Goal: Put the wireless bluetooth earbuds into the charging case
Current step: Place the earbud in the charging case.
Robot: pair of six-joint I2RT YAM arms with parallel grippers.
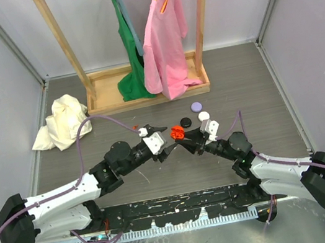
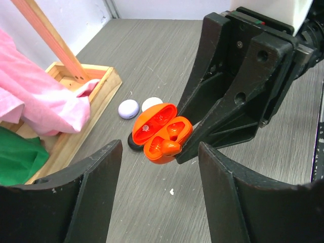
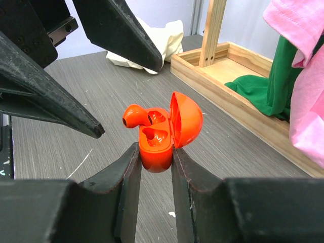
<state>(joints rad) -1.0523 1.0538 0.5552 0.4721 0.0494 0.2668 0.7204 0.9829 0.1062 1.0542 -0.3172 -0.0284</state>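
right pincer (image 3: 154, 154) clamping open orange charging case (image 3: 185, 121), earbud (image 3: 134, 115) poking out its slot, left pincer (image 2: 159, 149) spread wide nearby

Right pincer (image 3: 155, 150) is clamping the orange charging case (image 3: 167, 132) by its lower body, one finger pressing each side, over the grey table (image 3: 238, 147). Case lid is standing open, hinged up at the right. One orange earbud (image 3: 134, 116) is sticking up from the case's left side. Left pincer (image 3: 126, 98) is hanging spread wide at upper left. A wooden rack base (image 3: 238, 101) with a green garment (image 3: 273, 86) and a pink garment (image 3: 304, 76) is sitting behind at right.
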